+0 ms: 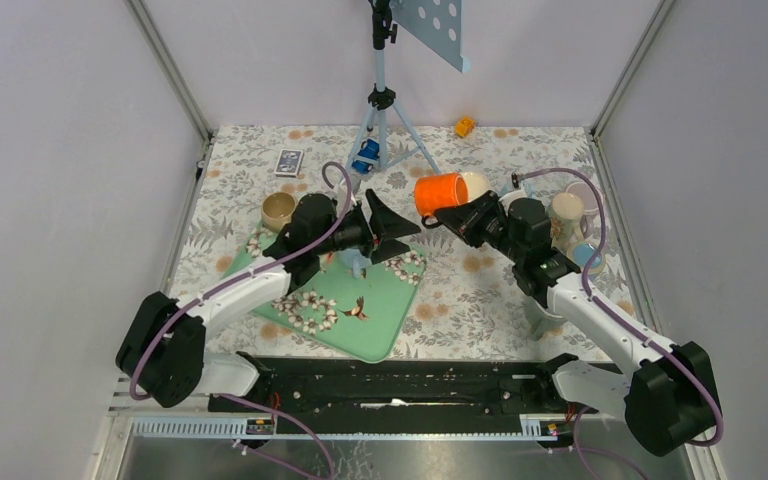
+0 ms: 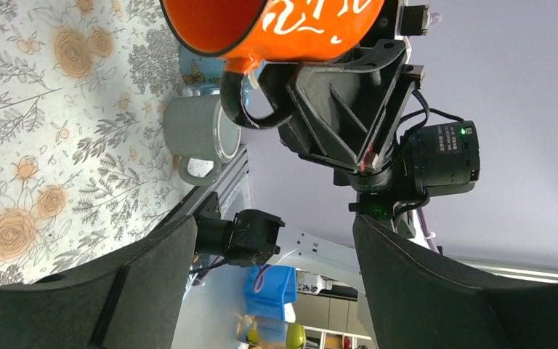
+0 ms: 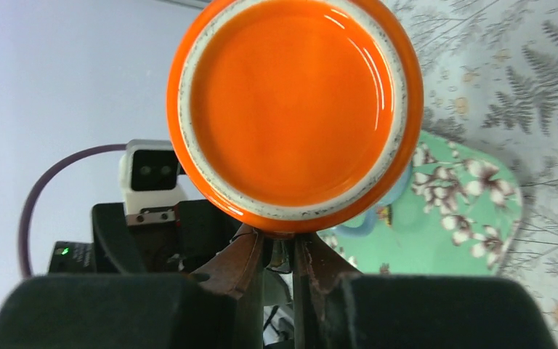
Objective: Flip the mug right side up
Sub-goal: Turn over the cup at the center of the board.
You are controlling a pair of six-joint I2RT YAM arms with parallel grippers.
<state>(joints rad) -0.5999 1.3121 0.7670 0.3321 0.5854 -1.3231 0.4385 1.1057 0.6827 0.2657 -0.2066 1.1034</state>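
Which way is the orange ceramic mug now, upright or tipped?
The orange ceramic mug is tipped sideways, airborne: the right hand pinches its handle, base facing that wrist camera.

Mug aloft, right of tray

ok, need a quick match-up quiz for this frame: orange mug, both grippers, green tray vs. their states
Things:
1 orange mug
2 left gripper
3 right gripper
4 green tray

States:
A jaws open, empty
B lying flat, floral print
C shut on the mug
D lifted in the air

Pairs: 1-D, 2-A, 3-C, 4-B
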